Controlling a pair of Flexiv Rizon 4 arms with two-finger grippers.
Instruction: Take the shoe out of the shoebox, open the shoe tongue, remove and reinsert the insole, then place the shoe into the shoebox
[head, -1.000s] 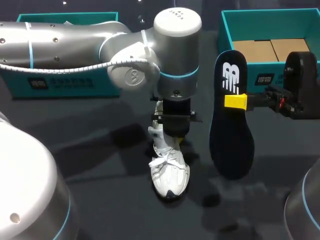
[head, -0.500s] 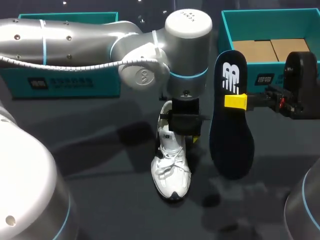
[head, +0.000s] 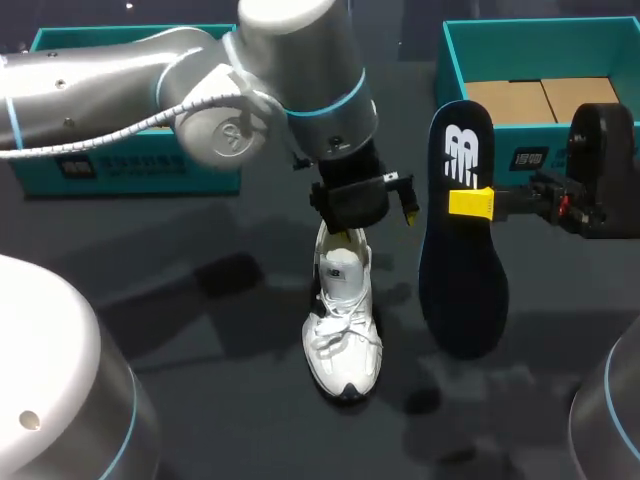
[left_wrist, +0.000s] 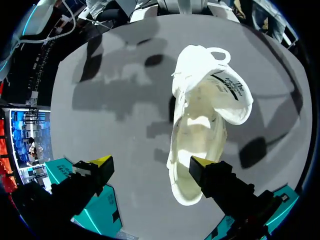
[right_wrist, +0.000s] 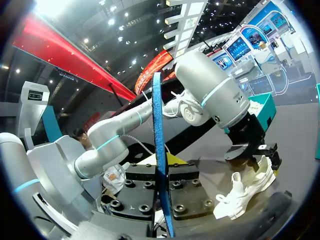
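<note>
Lifting off shoe (head: 342, 340): left end effector (left_wrist: 151, 162) apart | right end effector (head: 470, 203) clamped on insole (head: 462, 290), unmoved

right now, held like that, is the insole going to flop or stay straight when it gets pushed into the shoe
Probably fairly stiff: the insole shows edge-on as a thin straight line, and its long free end juts past the right gripper without drooping. Likely light, as one pinch holds it. Being thin, its toe may buckle against the shoe.

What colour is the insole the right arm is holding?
Dark navy insole with a white logo, clearest in the head view.
</note>
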